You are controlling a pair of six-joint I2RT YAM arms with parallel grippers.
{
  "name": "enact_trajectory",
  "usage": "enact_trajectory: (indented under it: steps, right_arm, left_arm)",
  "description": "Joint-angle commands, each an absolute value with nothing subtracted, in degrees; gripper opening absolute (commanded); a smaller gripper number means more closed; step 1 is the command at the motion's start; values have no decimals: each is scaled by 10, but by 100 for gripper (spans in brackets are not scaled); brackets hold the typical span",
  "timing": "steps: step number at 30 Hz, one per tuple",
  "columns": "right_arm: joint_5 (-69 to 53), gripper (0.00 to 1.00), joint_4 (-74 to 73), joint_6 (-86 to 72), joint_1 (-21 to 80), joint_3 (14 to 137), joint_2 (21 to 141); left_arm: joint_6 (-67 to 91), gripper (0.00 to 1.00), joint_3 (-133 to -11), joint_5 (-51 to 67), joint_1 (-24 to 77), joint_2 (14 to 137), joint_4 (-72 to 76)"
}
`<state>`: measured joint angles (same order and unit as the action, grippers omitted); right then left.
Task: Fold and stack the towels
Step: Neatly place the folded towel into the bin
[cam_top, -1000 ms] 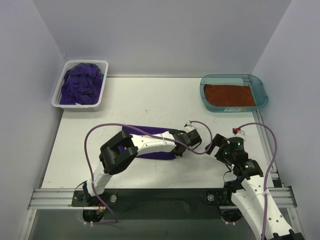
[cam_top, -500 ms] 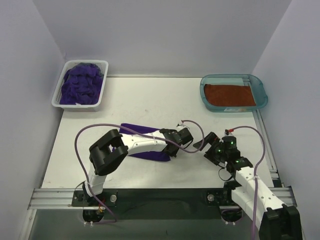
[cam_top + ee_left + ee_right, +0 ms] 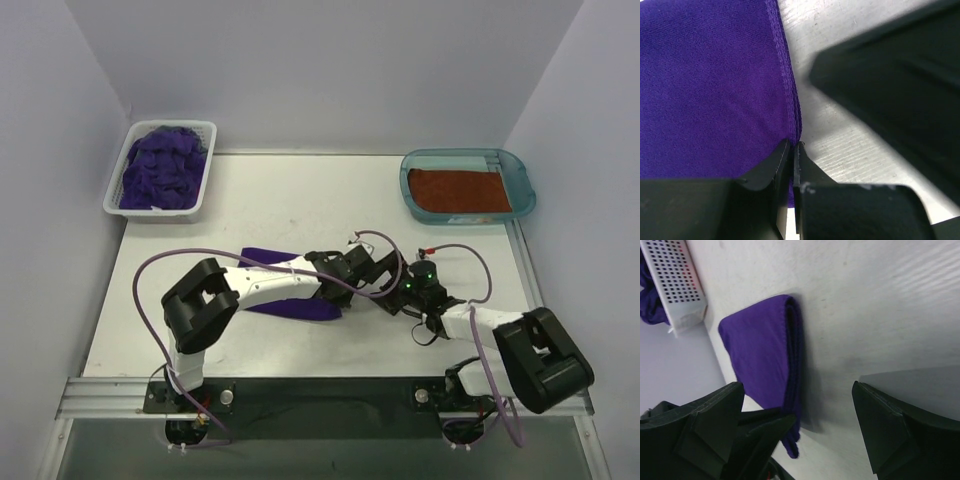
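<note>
A folded purple towel [image 3: 285,298] lies on the table in front of the arms. In the left wrist view its stitched hem [image 3: 790,100] runs down into my left gripper [image 3: 793,146], which is shut on that edge. The same gripper [image 3: 341,288] sits at the towel's right end. My right gripper [image 3: 386,292] is just right of it, low over the table and open. Its view shows the towel [image 3: 762,352] with the folded edge between the spread fingers [image 3: 705,425], nothing held. An orange towel [image 3: 457,190] lies flat in the teal tray [image 3: 520,175]. More purple towels [image 3: 160,170] are heaped in the white basket [image 3: 207,170].
The basket stands at the back left corner and shows again as a slotted wall [image 3: 677,275] in the right wrist view. The tray stands at the back right. Purple cables [image 3: 165,275] loop over the table from both arms. Side walls close in left and right.
My right arm has swung left and down, bringing its open gripper close to the towel's right end. The left gripper and the towel have shifted slightly left.
</note>
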<state>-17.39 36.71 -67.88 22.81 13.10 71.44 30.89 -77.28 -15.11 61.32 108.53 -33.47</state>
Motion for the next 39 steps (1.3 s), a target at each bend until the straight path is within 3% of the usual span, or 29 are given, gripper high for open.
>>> enact_trajectory:
  steps: [1, 12, 23, 36, 39]
  right_arm:
    - [-141, 94, 433, -745, 259, 122, 797]
    - [-156, 86, 496, -789, 323, 186, 949]
    - [-110, 85, 502, -828, 289, 110, 899]
    - [-101, 85, 427, -822, 332, 171, 916]
    - [-101, 79, 437, -825, 338, 176, 925]
  left_arm:
    - [315, 0, -779, -140, 612, 1057, -308]
    - [321, 0, -809, -141, 602, 1061, -304]
    - [344, 0, -758, -123, 598, 1009, -273]
    - [362, 0, -757, -99, 598, 1015, -229]
    - [370, 0, -760, -93, 598, 1020, -218]
